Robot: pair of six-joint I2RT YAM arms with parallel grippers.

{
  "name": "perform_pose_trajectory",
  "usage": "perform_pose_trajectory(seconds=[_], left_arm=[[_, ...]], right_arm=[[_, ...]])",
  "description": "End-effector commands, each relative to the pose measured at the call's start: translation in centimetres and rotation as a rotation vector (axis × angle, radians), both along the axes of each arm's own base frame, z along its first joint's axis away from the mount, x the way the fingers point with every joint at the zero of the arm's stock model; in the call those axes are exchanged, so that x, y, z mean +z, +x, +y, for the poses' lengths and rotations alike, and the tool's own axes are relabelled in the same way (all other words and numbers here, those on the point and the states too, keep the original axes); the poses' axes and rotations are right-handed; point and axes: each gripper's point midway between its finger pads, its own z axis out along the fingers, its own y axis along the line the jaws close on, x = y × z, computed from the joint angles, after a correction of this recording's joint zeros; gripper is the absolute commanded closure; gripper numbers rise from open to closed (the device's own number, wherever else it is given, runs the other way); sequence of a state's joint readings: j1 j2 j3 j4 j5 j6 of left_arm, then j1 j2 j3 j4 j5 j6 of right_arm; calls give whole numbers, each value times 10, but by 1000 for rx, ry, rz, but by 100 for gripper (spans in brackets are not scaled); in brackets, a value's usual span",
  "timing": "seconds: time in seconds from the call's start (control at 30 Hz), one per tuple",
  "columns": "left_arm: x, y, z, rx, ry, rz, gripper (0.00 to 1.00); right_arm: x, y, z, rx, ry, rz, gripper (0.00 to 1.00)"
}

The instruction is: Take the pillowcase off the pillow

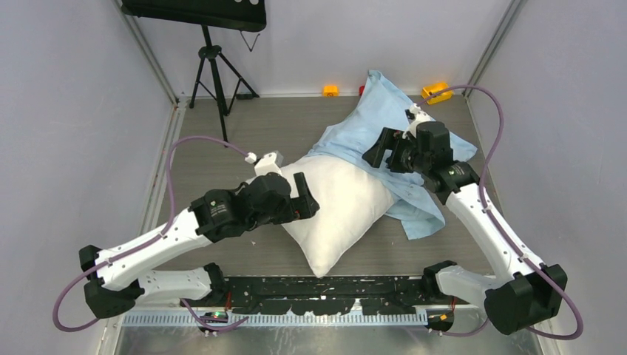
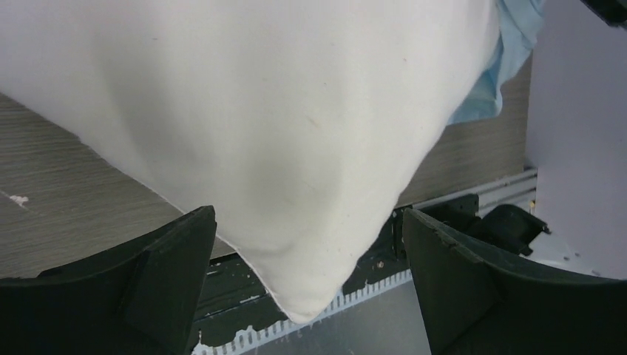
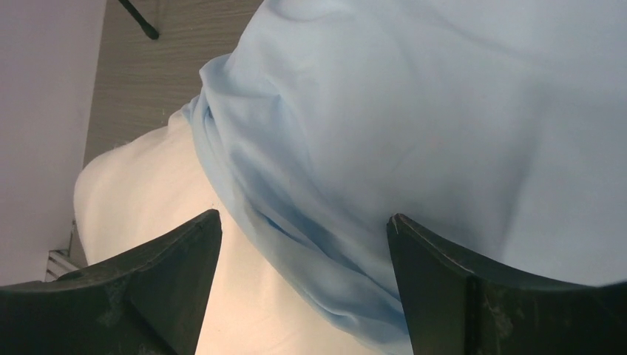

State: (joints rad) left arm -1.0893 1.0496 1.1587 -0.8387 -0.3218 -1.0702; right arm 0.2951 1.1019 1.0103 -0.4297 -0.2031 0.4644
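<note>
The grey wood-grain table (image 1: 244,126) is carrying everything under inspection. The large plump white rectangular pillow (image 1: 336,211) is lying diagonally at its centre, with its bare near corner pointing at the black mounting rail (image 1: 333,290) along the near edge. The wrinkled light-blue fabric pillowcase (image 1: 370,111) is covering only the far end of the pillow. It is bunching in a thick fold across the white cushion, and a loose flap is trailing onto the table to the pillow's right.

A black tripod (image 1: 214,74) holding a dark panel (image 1: 196,11) is standing at the far left, well apart from the work. Two small orange objects (image 1: 330,90) are sitting against the far wall, one just beside the pillowcase's far tip. Purple cables (image 1: 495,111) are looping off both arms.

The left arm is reaching in low from the left. The left gripper (image 2: 309,222) is sitting at the pillow's left flank with its jaws spread wide, gripping nothing. The right arm is bending up and over from the right. The right gripper (image 3: 304,218) is hovering above the bunched fold, its jaws likewise apart and holding nothing.
</note>
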Motion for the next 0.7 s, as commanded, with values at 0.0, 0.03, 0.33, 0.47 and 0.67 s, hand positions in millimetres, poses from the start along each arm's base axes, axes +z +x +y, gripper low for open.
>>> perform_pose_trajectory(seconds=[0.0,0.03,0.33,0.47,0.67], left_arm=[[-1,19,24,225,26,-13,0],[-5,20,23,230,30,-9,0],[3,28,1,170,59,-22,0],[18,36,-5,123,83,-88,0],[42,59,-13,47,248,-212,0]], right_arm=[[19,0,14,83,-65,-70,14],[18,-1,17,94,-80,-69,14],[1,8,10,24,-275,-31,27],[-3,11,3,-11,-302,-23,48],[1,13,-2,-70,-272,-57,85]])
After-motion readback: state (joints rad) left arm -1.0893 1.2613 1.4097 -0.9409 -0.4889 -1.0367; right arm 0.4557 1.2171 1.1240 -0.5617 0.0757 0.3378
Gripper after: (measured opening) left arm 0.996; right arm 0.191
